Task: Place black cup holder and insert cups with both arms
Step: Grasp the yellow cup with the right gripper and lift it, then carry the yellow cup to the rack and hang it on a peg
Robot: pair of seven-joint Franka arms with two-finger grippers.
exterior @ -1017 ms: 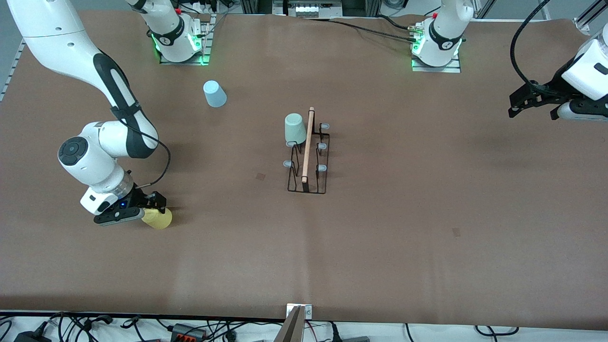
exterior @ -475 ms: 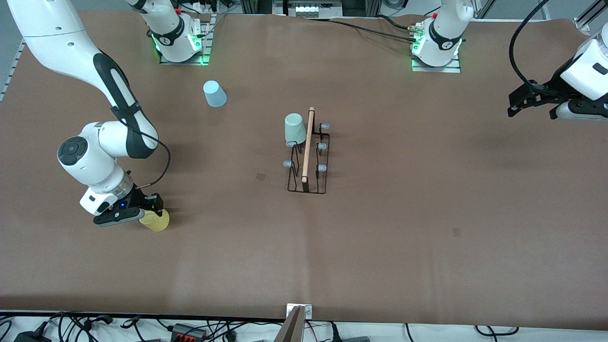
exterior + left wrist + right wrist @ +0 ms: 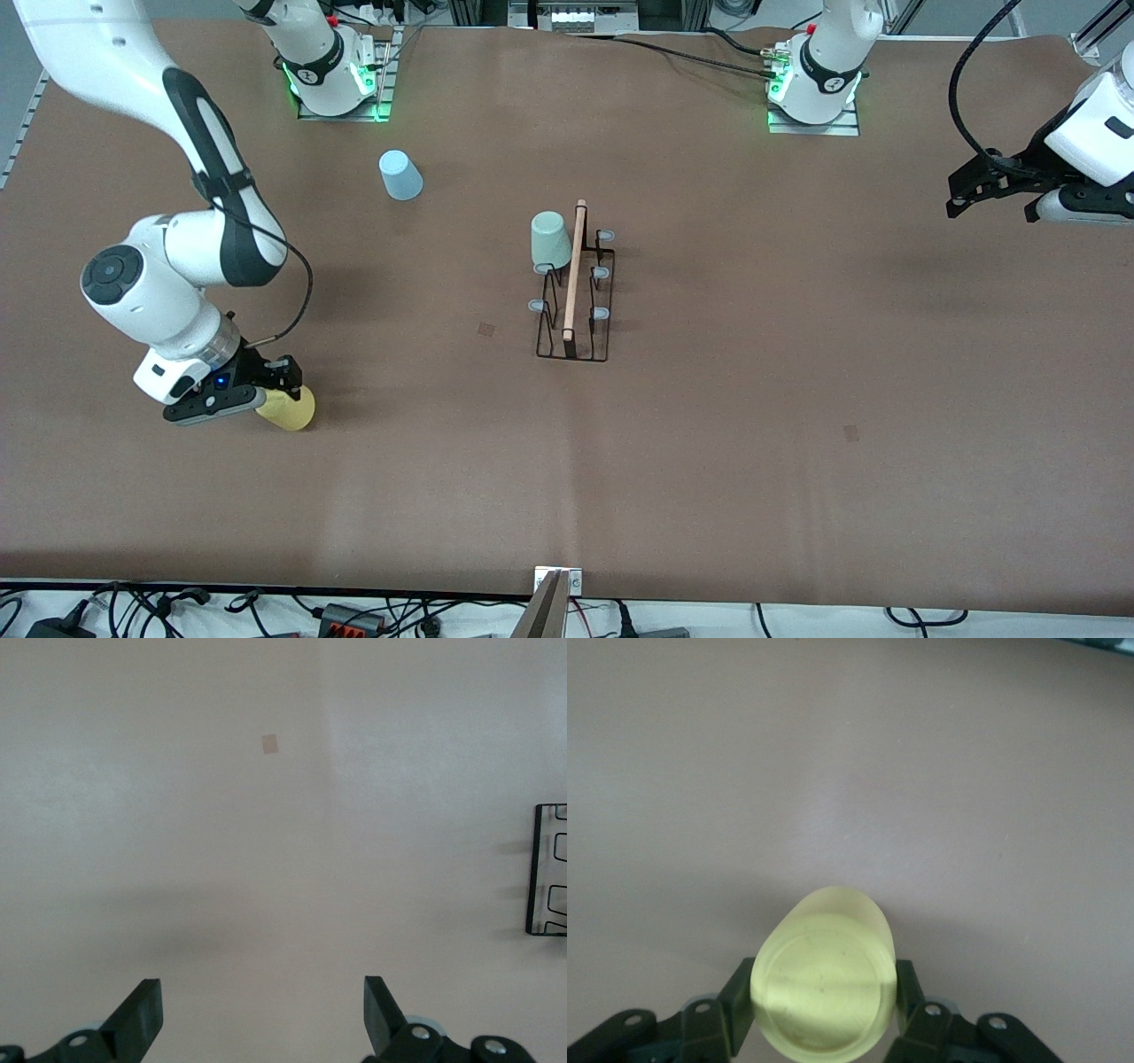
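The black cup holder [image 3: 574,306] stands mid-table, its wooden rod handle on top, and a pale mint cup [image 3: 549,240] sits upside down on one of its prongs. My right gripper [image 3: 282,394] is shut on the yellow cup [image 3: 292,410], which is tilted low over the table toward the right arm's end. In the right wrist view the yellow cup [image 3: 823,983] fills the gap between the fingers of the right gripper [image 3: 824,1003]. A light blue cup [image 3: 400,175] stands upside down near the right arm's base. My left gripper [image 3: 990,188] waits open over the left arm's end of the table. The left gripper [image 3: 263,1014] holds nothing, and a corner of the holder [image 3: 537,870] shows.
Two small darker patches mark the brown table cover, one [image 3: 485,329] beside the holder and one [image 3: 850,432] nearer the front camera. Cables and plugs [image 3: 354,613] and a metal bracket [image 3: 556,580] lie along the table's near edge.
The right gripper has shut on the yellow cup, and its wrist has swung slightly toward the right arm's end of the table. The left arm has stayed almost still.
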